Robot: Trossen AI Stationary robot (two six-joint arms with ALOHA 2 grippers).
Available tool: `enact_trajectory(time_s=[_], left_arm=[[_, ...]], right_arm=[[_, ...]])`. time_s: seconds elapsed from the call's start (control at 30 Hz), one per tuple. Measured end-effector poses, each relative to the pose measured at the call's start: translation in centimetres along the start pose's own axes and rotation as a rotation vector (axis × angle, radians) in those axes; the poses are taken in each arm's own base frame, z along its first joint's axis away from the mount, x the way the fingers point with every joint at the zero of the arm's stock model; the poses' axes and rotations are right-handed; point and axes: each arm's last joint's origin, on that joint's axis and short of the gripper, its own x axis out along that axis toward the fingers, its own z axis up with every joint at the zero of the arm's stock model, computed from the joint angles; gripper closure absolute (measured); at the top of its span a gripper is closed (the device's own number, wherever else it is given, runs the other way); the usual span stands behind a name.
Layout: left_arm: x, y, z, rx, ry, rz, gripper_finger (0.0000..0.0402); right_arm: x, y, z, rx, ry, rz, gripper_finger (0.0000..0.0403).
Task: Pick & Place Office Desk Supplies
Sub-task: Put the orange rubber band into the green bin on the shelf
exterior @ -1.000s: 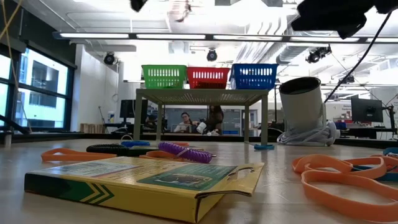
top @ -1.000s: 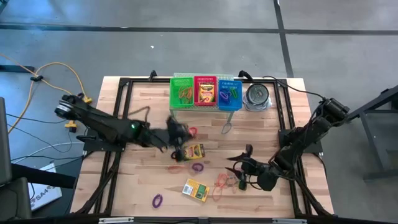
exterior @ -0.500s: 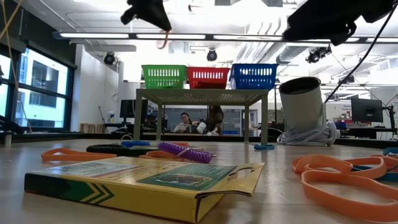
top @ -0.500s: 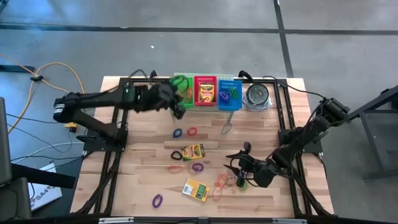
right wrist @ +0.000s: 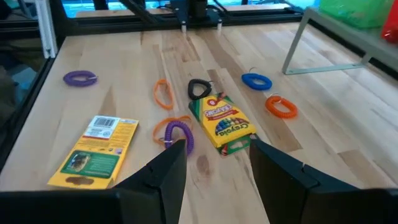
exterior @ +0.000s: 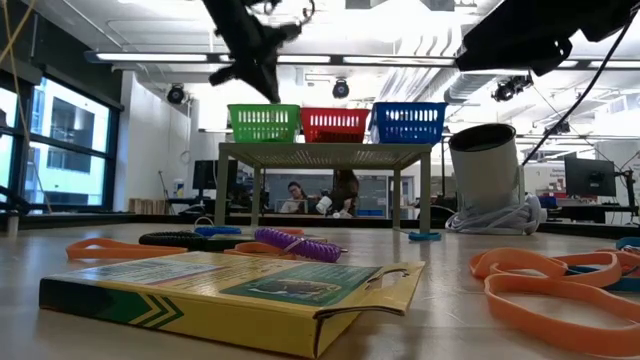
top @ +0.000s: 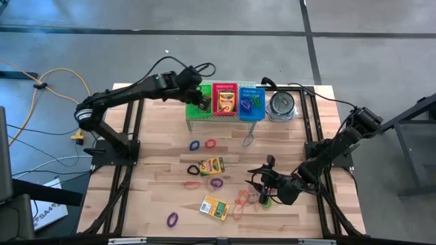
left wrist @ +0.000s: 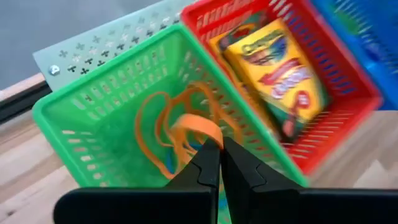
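Note:
My left gripper [top: 202, 97] hangs over the green basket [top: 197, 103], shut on an orange rubber band [left wrist: 198, 128]. More orange bands [left wrist: 155, 134] lie in that basket. The red basket [top: 225, 101] holds a crayon box [left wrist: 273, 68], and the blue basket [top: 251, 103] holds bands. All three stand on a small raised shelf [exterior: 325, 152]. My right gripper [top: 262, 184] waits open above the near right of the table, nothing between its fingers [right wrist: 214, 149]. Two crayon boxes [top: 212, 165] [top: 214, 207] and loose bands [top: 216, 182] [top: 242, 199] lie flat on the table. My left gripper pinches one part of the orange band's loop [left wrist: 208, 138] between its two fingertips. The fingers slant down from the table's left side. The rest of the loop sticks out past the tips, lifted clear above the green basket's inside.
A round metal tin [top: 281, 105] stands right of the blue basket. Blue [top: 195, 145], red [top: 210, 143] and purple [top: 172, 219] bands are scattered over the wooden table. A black frame [top: 133, 136] borders the table. People sit in the room beyond [exterior: 298, 195].
My left gripper has swung from above the table's middle, near the crayon box, toward the far edge. It now stands over the green basket and has turned on the way, shut on the orange band throughout. My right gripper has kept still.

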Motion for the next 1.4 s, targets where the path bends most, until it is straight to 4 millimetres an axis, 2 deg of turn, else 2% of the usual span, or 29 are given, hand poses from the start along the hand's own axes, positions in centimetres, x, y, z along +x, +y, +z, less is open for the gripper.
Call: enact_trajectory(time_s=[0.17, 0.33, 0.73, 1.1, 1.4], left_arm=[[1.7, 0.3, 0.2, 0.025, 0.004, 0.069, 0.0401], [1.8, 0.0, 0.1, 0.091, -0.008, 0.07, 0.0387], [1.6, -0.9, -0.4, 0.122, -0.027, 0.095, 0.0268], [0.3, -2.5, -0.8, 0.319, -0.03, 0.075, 0.0256], [-2.7, -2.0, 0.4, 0.275, 0.067, 0.102, 0.0256]], right_arm=[[0.0, 0.1, -0.1, -0.002, 0.015, 0.022, 0.0238], [0.0, 0.1, -0.1, -0.003, 0.018, 0.025, 0.0238], [0.0, 0.0, -0.1, 0.017, 0.019, 0.024, 0.0238], [0.1, -0.1, -0.1, 0.012, 0.02, 0.014, 0.0237], [1.4, -0.6, -0.5, 0.024, 0.043, -0.031, 0.0237]])
